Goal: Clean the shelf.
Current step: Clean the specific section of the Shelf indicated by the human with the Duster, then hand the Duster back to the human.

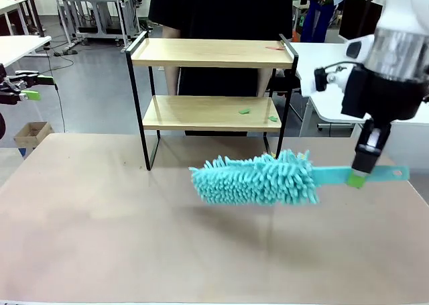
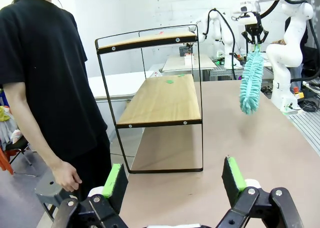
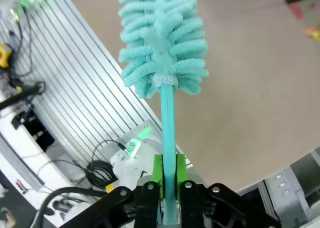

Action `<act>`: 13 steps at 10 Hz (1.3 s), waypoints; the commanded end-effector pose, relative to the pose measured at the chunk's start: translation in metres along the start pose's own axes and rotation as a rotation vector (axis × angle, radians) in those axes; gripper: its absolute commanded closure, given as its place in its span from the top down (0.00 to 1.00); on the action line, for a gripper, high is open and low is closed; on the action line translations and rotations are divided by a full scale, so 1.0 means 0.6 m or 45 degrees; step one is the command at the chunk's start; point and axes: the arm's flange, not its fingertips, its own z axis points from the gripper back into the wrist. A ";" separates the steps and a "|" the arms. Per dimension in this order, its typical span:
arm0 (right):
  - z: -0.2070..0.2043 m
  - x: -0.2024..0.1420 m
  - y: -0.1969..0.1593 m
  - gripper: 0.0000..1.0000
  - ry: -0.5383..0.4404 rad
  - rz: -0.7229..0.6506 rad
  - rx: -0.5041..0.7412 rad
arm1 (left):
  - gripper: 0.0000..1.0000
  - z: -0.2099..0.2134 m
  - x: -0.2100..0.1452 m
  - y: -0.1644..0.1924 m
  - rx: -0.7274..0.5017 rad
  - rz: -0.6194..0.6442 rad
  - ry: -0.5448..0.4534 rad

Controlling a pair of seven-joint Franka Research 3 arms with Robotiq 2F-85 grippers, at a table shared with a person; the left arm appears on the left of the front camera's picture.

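The brown table (image 1: 100, 238) carries the job, and the person (image 1: 221, 10) stands at its far side, cut off above the chest in the front view; in the left wrist view one hand (image 2: 67, 175) hangs loosely curled at the side, holding nothing that I can make out

The shelf (image 1: 208, 52) stands at the table's far edge, just in front of the person, upright on its black legs. By my reading the cleaning is already under way; the teal duster (image 1: 255, 179) hangs in the air above the table, near the shelf's right legs but apart from both boards

The right gripper (image 1: 357, 179) is clamped on the duster's flat handle, pads pressed to either side, head pointing toward the robot's left. The left gripper (image 2: 173, 177) is spread wide and empty, off at the table's left, facing the shelf's end

Left to do: two green scraps (image 1: 244, 110) lie on the lower board toward its right end, and a small red scrap (image 1: 275, 48) lies on the top board by the right rail

Whether fine dust lies on either board is too small to tell, and the lower board's back edge merges with the dark clothing behind it
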 end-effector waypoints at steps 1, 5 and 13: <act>-0.012 -0.030 -0.017 0.13 0.012 0.074 -0.004 | 1.00 -0.001 0.004 -0.002 -0.003 -0.020 -0.004; -0.024 -0.020 -0.015 0.13 0.035 0.041 0.006 | 1.00 -0.001 0.004 -0.002 -0.003 -0.020 -0.004; -0.024 -0.020 -0.015 0.13 0.035 0.041 0.006 | 1.00 -0.001 0.004 -0.002 -0.003 -0.020 -0.004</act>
